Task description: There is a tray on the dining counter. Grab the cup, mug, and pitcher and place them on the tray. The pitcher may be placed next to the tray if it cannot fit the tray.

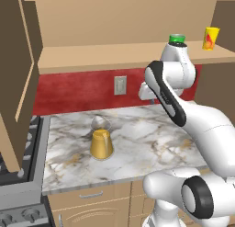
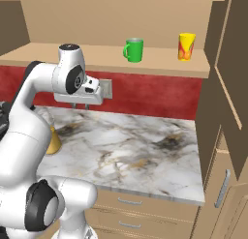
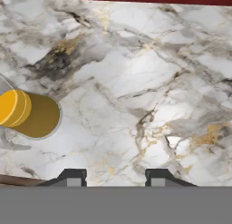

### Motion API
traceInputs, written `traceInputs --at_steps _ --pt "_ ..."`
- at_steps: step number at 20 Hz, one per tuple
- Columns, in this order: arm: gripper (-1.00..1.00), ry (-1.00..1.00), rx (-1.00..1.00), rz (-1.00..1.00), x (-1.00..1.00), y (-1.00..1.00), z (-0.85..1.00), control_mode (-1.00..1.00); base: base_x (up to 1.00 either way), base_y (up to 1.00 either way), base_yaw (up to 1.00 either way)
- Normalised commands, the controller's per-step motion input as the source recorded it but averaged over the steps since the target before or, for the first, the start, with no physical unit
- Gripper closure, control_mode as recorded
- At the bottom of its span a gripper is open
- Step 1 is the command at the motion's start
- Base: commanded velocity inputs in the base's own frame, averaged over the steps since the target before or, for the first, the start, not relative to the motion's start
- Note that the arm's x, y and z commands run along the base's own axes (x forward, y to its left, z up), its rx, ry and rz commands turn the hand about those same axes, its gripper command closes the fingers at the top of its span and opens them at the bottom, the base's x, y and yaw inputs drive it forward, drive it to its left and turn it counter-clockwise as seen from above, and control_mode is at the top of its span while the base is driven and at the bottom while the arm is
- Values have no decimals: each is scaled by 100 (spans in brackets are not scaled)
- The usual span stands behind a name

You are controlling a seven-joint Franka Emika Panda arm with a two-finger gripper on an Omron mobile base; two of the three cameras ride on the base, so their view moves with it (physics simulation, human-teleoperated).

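Note:
The pitcher (image 1: 101,139) stands on the marble top with tan cabinet doors, amber below and clear at the neck; it also appears in the hand view (image 3: 30,114) at the left and, half hidden by my arm, in the right base view (image 2: 54,141). The green mug (image 2: 134,50) (image 1: 176,38) and the yellow cup (image 2: 186,46) (image 1: 210,38) stand on the wooden shelf above the red wall. My gripper (image 2: 80,106) (image 3: 115,177) points down over bare marble right of the pitcher, open and empty. The tray and the dining counter are out of view.
A wall outlet (image 1: 120,85) sits in the red backsplash behind the gripper. A stove (image 1: 18,207) borders the counter on the left. Open cabinet doors hang at the left (image 1: 18,60) and right (image 2: 232,64) of the shelf.

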Motion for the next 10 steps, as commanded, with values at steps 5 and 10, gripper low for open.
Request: traceInputs --at_steps 5,10 --pt "-100 0 0 0 0 -13 0 -100 0 0 0" --pt "-100 -4 0 6 -8 -42 19 -100 0 0 0"
